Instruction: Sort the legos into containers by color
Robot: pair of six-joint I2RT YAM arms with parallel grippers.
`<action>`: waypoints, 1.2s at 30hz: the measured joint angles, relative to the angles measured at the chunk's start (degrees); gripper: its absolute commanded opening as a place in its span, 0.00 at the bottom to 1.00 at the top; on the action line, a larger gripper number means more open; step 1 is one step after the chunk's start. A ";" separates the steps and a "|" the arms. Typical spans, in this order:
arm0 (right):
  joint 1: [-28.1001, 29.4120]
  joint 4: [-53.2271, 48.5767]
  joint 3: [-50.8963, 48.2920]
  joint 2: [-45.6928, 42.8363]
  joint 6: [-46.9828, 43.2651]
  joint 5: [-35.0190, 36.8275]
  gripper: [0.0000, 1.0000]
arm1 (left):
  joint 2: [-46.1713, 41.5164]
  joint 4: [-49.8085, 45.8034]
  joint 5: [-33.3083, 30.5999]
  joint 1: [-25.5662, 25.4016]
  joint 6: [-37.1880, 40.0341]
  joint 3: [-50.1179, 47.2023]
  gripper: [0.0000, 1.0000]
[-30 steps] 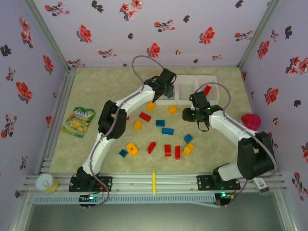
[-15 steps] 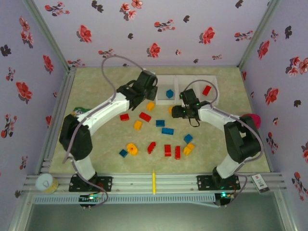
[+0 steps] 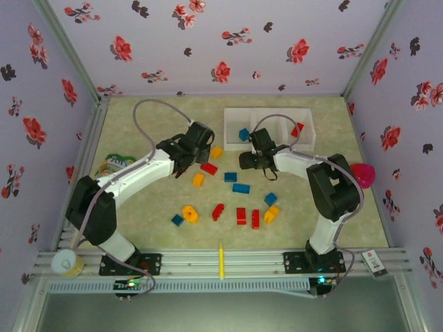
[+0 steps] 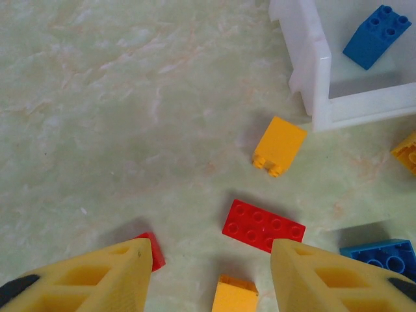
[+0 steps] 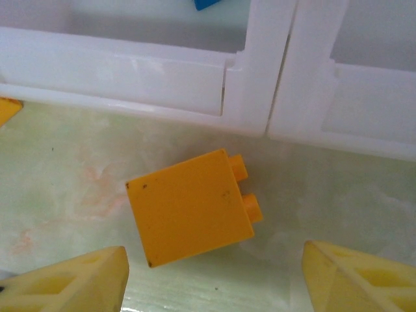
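- Orange square plastic brick (image 5: 192, 205) is lying on the pale green marbled bench (image 5: 58, 169), just before the white translucent bins (image 5: 260, 84), between the spread, empty fingers of the right tool (image 5: 214, 272), which seems to be lining up a grasp.
- Left tool (image 4: 211, 253) is hovering open, holding nothing, above a red flat brick (image 4: 263, 224).

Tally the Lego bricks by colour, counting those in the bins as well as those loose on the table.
Red bricks: 6
Blue bricks: 5
Orange-yellow bricks: 5
Total: 16
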 measured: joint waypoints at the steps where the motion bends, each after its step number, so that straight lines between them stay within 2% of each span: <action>1: 0.00 0.46 0.00 0.13 -0.26 0.17 0.69 | 0.00 0.04 0.00 0.00 0.00 0.00 0.51; 11: 0.00 6.08 0.00 2.60 -2.84 1.05 0.59 | 0.00 0.09 0.00 0.00 -0.15 0.00 0.51; 23: 0.02 7.28 0.00 4.04 -3.91 0.85 0.35 | 0.02 0.00 -0.02 0.00 -0.15 0.00 0.51; 26: 0.02 5.49 -0.09 2.19 -3.93 0.85 0.34 | 0.02 -0.17 0.00 -0.02 -0.17 0.00 0.51; 31: 0.02 0.04 0.44 -6.23 -4.11 2.47 0.33 | 0.02 -0.35 0.02 -0.17 -0.17 0.00 0.53; 36: -1.95 -5.14 5.62 -9.35 -4.15 5.03 0.32 | 0.66 -0.33 0.07 -1.03 -1.01 0.02 0.53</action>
